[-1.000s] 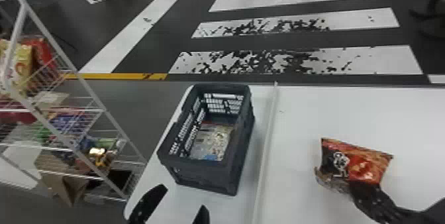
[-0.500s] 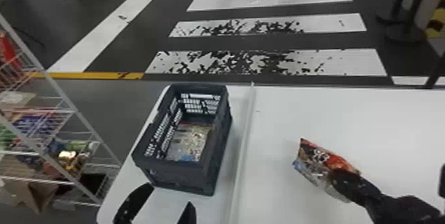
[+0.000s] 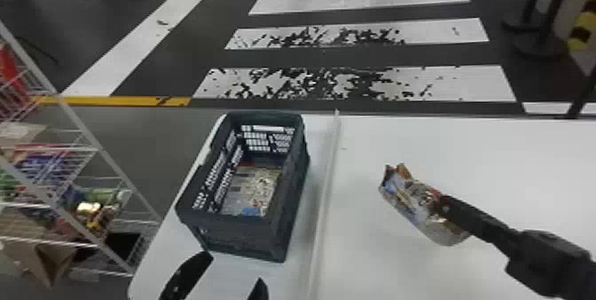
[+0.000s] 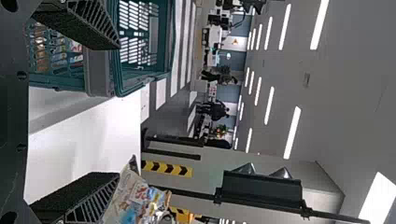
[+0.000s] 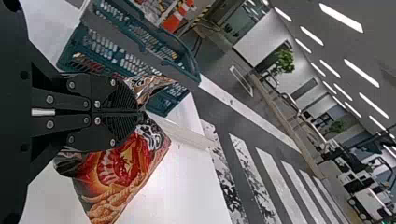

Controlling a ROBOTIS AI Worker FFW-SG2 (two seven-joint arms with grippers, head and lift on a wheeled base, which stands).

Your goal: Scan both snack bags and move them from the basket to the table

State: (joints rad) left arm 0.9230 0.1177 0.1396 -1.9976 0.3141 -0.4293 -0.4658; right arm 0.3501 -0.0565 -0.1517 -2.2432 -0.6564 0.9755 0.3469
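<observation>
At the right of the head view, my right gripper (image 3: 443, 208) holds a snack bag (image 3: 414, 201) over the white table (image 3: 372, 263). In the right wrist view, my right gripper (image 5: 140, 112) is closed on that red and orange bag (image 5: 121, 163). A second snack bag (image 3: 261, 188) lies inside the dark basket (image 3: 239, 232), on the table's left part. My left gripper (image 3: 226, 283) stands open at the basket's near side; in the left wrist view the left gripper (image 4: 116, 112) has its fingers wide apart, the basket (image 4: 98, 70) beside one of them.
A wire shelf (image 3: 80, 121) with colourful packages stands left of the table. A pale raised strip (image 3: 326, 188) runs along the table between basket and held bag. Dark posts (image 3: 543, 33) stand on the floor beyond, at the back right.
The held bag has turned from showing its red front to a silvery side, my right gripper still on it. The head view has shifted rightward, so basket and left gripper appear farther left.
</observation>
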